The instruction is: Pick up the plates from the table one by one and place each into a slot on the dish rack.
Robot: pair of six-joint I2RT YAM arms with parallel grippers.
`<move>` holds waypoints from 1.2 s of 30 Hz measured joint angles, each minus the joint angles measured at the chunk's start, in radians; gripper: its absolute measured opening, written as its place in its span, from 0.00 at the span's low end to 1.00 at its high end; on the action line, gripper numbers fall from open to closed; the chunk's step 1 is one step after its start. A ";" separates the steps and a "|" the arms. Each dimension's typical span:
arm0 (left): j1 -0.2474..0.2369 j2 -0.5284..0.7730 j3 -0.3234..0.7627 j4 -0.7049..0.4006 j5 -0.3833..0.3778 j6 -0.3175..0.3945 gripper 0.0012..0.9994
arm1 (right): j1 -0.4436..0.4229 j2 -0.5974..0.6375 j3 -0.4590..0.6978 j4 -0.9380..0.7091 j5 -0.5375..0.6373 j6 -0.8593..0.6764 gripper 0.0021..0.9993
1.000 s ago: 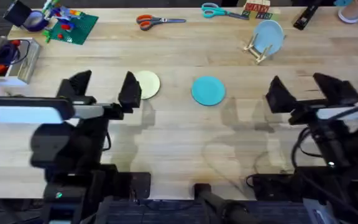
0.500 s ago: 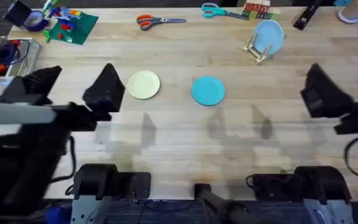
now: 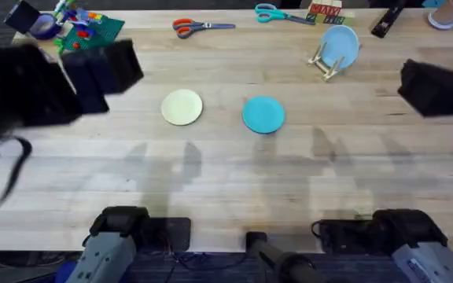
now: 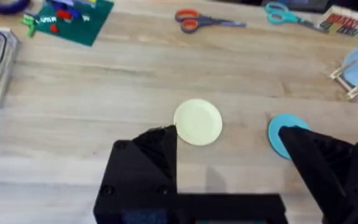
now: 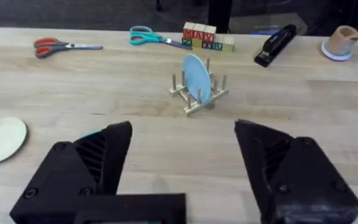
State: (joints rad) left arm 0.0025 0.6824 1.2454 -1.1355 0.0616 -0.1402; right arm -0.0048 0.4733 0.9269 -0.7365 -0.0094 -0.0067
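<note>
So the light blue plate (image 5: 194,76) is standing on edge in a slot of the dish rack (image 5: 199,94), far right side of the surface (image 3: 226,181). The cream plate (image 3: 182,107) and teal plate (image 3: 263,115) lie flat mid-surface, near each other, not touching. Left hand (image 4: 229,146) and right hand (image 5: 182,149) both hover with fingers spread apart, holding nothing. Two pairs of scissors (image 3: 203,27) sit along the far edge.

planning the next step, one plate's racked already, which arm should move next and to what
Probably bring the open left gripper down over the pale yellow-cream round plastic plate, which lies flat on the light wood table nearest it. The light blue plate already stands on edge in the small wooden dish rack; the teal plate also lies flat.
</note>
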 joint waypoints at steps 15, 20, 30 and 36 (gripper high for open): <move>0.000 0.446 0.285 -0.275 0.032 -0.003 0.99 | 0.000 0.479 0.337 -0.308 -0.085 0.000 0.99; 0.000 0.502 0.285 -0.275 0.032 -0.003 0.99 | 0.000 0.542 0.349 -0.311 -0.088 0.000 0.99; 0.000 0.559 0.287 -0.287 0.125 -0.006 0.04 | 0.000 0.554 0.349 -0.314 -0.089 0.000 1.00; 0.000 0.560 0.287 -0.286 0.217 0.006 0.04 | 0.000 0.554 0.350 -0.314 -0.088 0.000 1.00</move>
State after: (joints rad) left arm 0.0025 1.2427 1.5322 -1.4216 0.2783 -0.1346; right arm -0.0048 1.0269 1.2764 -1.0508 -0.0978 -0.0067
